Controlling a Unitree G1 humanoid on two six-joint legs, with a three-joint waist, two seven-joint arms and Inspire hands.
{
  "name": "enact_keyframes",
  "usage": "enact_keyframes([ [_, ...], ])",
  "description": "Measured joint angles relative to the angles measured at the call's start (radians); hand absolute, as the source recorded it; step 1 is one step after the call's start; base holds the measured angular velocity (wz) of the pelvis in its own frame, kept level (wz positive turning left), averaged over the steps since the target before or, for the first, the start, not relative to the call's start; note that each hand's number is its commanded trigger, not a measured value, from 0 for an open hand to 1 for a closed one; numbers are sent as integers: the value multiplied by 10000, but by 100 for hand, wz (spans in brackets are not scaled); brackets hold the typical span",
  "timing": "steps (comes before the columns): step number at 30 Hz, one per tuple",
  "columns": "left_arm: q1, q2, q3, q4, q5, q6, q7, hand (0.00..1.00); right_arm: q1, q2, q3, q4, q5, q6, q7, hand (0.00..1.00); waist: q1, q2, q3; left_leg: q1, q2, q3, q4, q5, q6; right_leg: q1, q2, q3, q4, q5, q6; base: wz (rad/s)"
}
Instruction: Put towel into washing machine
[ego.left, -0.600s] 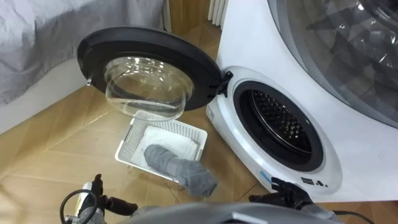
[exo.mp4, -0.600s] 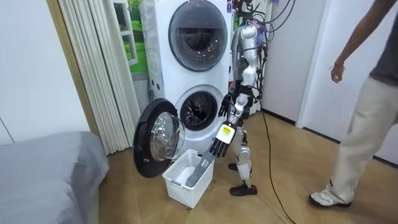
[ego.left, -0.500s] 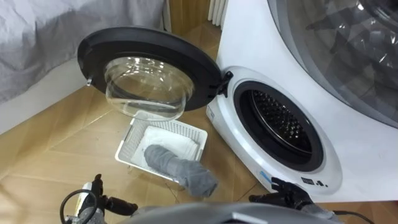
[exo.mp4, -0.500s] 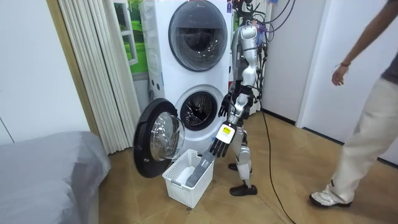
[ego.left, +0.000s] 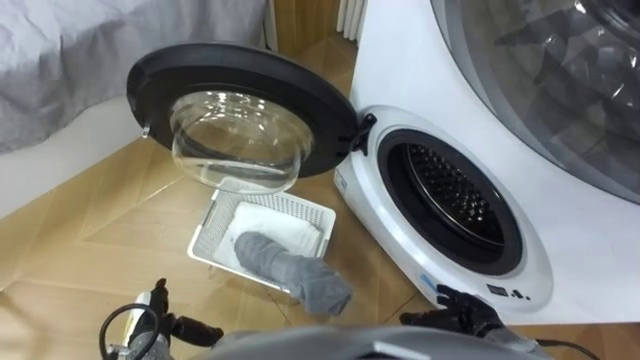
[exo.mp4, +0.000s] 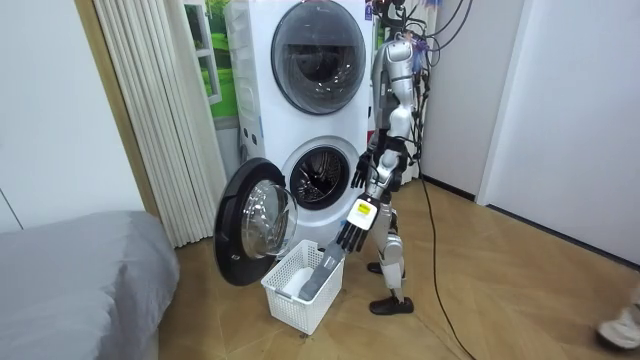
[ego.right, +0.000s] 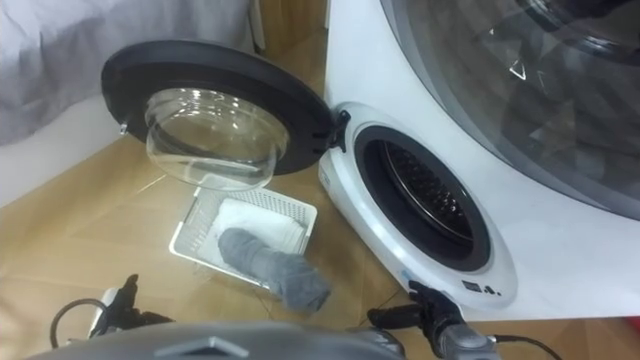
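Observation:
A grey rolled towel (ego.left: 290, 272) lies in a white slatted basket (ego.left: 215, 225) on the wooden floor, one end drooping over the basket's near rim. A white cloth (ego.left: 268, 222) lies under it. The lower washing machine's drum (ego.left: 450, 200) gapes, with its round door (ego.left: 240, 120) swung wide to the left above the basket. In the room view I stand upright beside the basket (exo.mp4: 290, 300), with the machine on my right. My left hand (exo.mp4: 350, 235) hangs open to the left of the towel (exo.mp4: 318, 278). My right hand (exo.mp4: 360, 172) is raised, open, near the drum opening (exo.mp4: 320, 178).
A second machine (exo.mp4: 318, 55) is stacked above the open one. A grey-covered bed (exo.mp4: 70, 290) fills the room view's lower left, with a pleated curtain (exo.mp4: 150, 110) behind the door. A person's shoe (exo.mp4: 622, 330) shows at the room view's far right edge.
The person at the room view's right has walked off, leaving just a shoe in sight. My hands, the towel and the basket have stayed put; the eye view shifted slightly.

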Motion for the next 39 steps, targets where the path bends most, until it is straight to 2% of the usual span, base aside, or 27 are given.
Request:
enact_keyframes([
  [5, -21, 2, -14, -73, -7, -30, 233, 0, -3, 9, 14, -6, 3, -1, -89, 0, 6, -13, -12, -29, -5, -1, -2, 0, 0, -24, -2, -1, -7, -5, -3, 0],
  [6, -53, 2, -24, -84, -2, -30, 243, 0, -2, 7, 75, -55, -1, -1, -109, 0, 5, -13, -37, -110, -5, 14, 7, 0, 0, -121, -3, -9, 18, -5, -4, 0],
  [10, -365, 3, -277, -74, 68, -31, 232, 0, -201, -2, 263, 17, -7, -8, -141, 0, 20, 30, -33, -464, -2, 17, 156, 1, 1, -450, -17, -2, 119, 2, -13, 0],
  [13, -688, 12, -691, -54, 124, -117, 236, 0, -461, -10, 412, 56, -53, -10, -40, 0, -25, 159, 22, -749, -8, 11, 210, 16, 25, -693, -47, -27, 230, 3, -14, 0],
  [17, -1238, -61, -994, -16, 585, -143, 237, 0, -766, -4, 479, 99, -151, -11, 24, 0, -84, 202, 50, -1348, -13, 22, 415, 41, 65, -1289, -93, -52, 479, 7, -20, 0],
  [18, -1422, -60, -1179, 29, 589, -150, 240, 0, -910, -7, 616, 136, -153, -12, 10, 0, -127, 215, 84, -1527, -14, 22, 466, 49, 78, -1498, -104, -51, 605, 8, -22, 0],
  [22, -1950, -58, -1633, 201, 916, -204, 261, 0, -1322, -11, 1062, 361, -145, -34, 40, 0, -302, 229, 138, -1988, -19, 47, 631, 61, 98, -2010, -139, -29, 832, 9, -25, -2],
  [23, -2188, -60, -1859, 260, 986, -236, 291, 0, -1479, -13, 1183, 398, -168, -32, 31, 0, -323, 257, 180, -2184, -19, 47, 689, 71, 116, -2278, -158, -25, 1028, 9, -24, -6],
  [24, -2482, -72, -2047, 433, 1093, -283, 300, 0, -1699, 3, 1189, 474, -230, -34, 34, 0, -367, 298, 265, -2344, -17, 46, 707, 95, 154, -2562, -172, -19, 1271, 9, -24, -5],
  [25, -2638, -76, -2179, 607, 1210, -302, 302, 0, -1797, 13, 1194, 519, -239, -34, 31, 0, -393, 311, 290, -2447, -18, 46, 736, 101, 164, -2690, -183, -16, 1371, 8, -23, -6],
  [26, -2904, -102, -2305, 842, 1334, -319, 303, 0, -1930, 28, 1230, 543, -235, -40, 24, 0, -450, 317, 348, -2665, -15, 72, 880, 101, 165, -2973, -204, 16, 1593, 5, -18, -10],
  [27, -3190, -137, -2377, 968, 1378, -328, 320, 0, -2186, 42, 1361, 560, -241, -56, -8, 0, -475, 313, 435, -2952, -11, 115, 1050, 101, 165, -3348, -242, 31, 1891, -5, -14, -13],
  [28, -3313, -153, -2429, 1004, 1382, -328, 339, 0, -2312, 52, 1452, 592, -245, -60, -64, 0, -512, 311, 460, -3117, -10, 154, 1157, 101, 165, -3574, -257, 58, 2072, -10, -12, -19],
  [29, -3561, -214, -2555, 1150, 1408, -329, 358, 0, -2476, 72, 1568, 623, -282, -59, -175, 0, -522, 291, 539, -3408, -14, 193, 1346, 101, 166, -3945, -278, 171, 2330, -11, -12, -17],
  [31, -3951, -395, -2566, 1323, 1781, -330, 365, 0, -2662, 157, 1567, 502, -315, -81, -327, 0, -574, 268, 597, -4110, -8, 256, 1807, 87, 183, -4596, -329, 217, 2614, -12, -13, -10],
  [34, -4382, -448, -2669, 1330, 2138, -348, 366, 0, -2986, 285, 1567, 464, -353, -88, -400, 0, -615, 263, 675, -5022, 29, 273, 2450, 31, 262, -5408, -364, 238, 2968, -53, -81, -5],
  [36, -4915, -470, -2943, 1326, 2378, -356, 405, 0, -3377, 303, 1605, 431, -265, -112, -435, 0, -782, 327, 771, -5986, 54, 338, 3069, -16, 336, -6379, -441, 283, 3589, -111, -160, 0],
  [39, -5443, -468, -3443, 1324, 2636, -374, 622, 0, -3441, 292, 1923, 49, 11, -216, -609, 0, -875, 340, 843, -6910, 189, 532, 3758, -225, 464, -7352, -472, 326, 4246, -254, -231, -7],
])
